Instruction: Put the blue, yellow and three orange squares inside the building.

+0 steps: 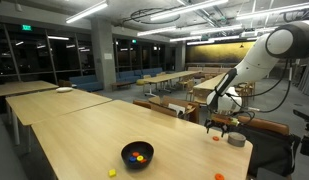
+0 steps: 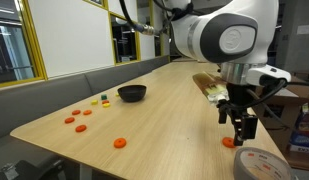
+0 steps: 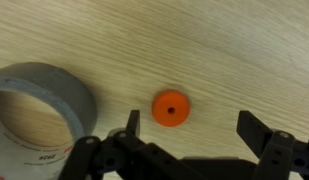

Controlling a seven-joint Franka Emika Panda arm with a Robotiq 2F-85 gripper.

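A: Quick, where's your claw (image 3: 194, 128) rn?

B: Over the table (image 2: 174, 100), right by the corner w/ the tape roll (image 3: 39, 108). Wrist view shows the jaws spread wide w/ nothing held, and both fingers (image 3: 256, 130) are clear of everything.

A: And the orange disc (image 3: 171, 108)?

B: Flat on the wood, near the tape roll but not touching it. In the wrist view it lies just ahead of your fingertips, closer to the tape-side finger than the other. In an exterior view the claw (image 2: 241, 132) hangs just above it, close to the table edge. Can't tell the height gap from that angle.

A: Other pieces?

B: A second orange disc (image 2: 120, 142) sits near the short edge, well apart from your claw. A loose group of four orange pieces (image 2: 82, 128) lies further along the same edge, toward the opposite corner. They're flat and round too. A yellow piece (image 2: 106, 103) sits just beside the black bowl (image 2: 132, 97).

A: Anything in the bowl?

B: Yes. In an exterior view the black bowl (image 1: 137, 163) has orange and blue bits inside, but I can't count them. It stands partway along the table, away from your claw.
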